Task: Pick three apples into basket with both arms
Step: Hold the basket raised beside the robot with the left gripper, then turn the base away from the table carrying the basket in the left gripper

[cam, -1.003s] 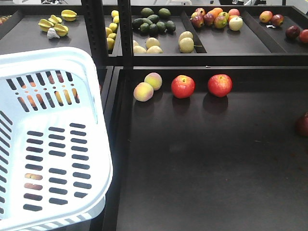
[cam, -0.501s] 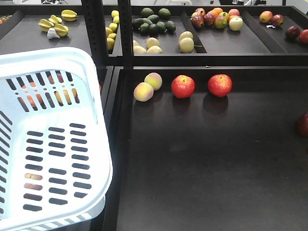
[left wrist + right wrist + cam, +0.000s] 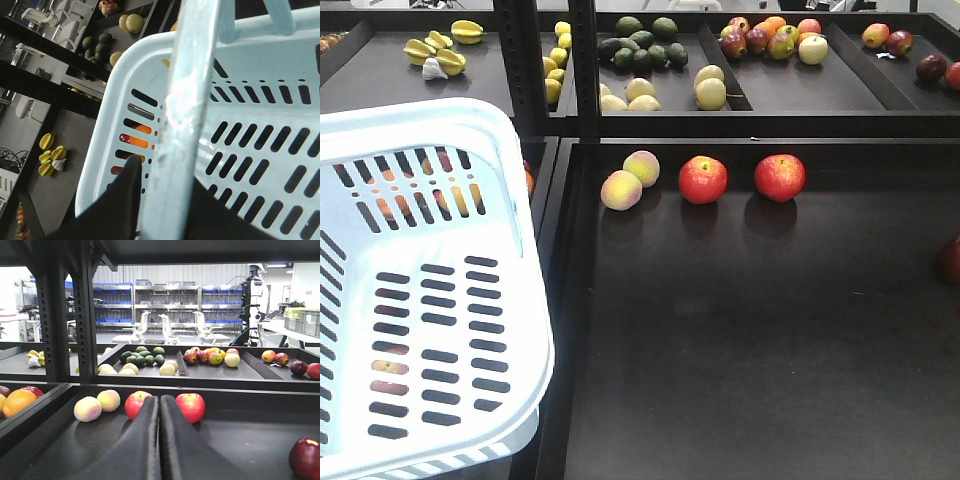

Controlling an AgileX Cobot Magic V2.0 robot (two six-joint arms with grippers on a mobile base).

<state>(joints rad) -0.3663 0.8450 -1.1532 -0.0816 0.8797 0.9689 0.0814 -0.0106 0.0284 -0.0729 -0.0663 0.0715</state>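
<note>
The right hand (image 3: 160, 398) aims straight at the apples (image 3: 191, 406)
Fingers together, empty, pointing between two apples right of the basket (image 3: 470, 120); a third apple (image 3: 306, 457) lies farther right. The left hand (image 3: 165, 192) is clamped on the basket.

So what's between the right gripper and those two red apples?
Only bare dark shelf, in the right wrist view; the shut right gripper points between the apples.

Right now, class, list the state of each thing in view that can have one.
basket: empty, held up.
left claw: shut on the basket.
right claw: shut, holding nothing.
apples: three on the shelf, unpicked.
</note>
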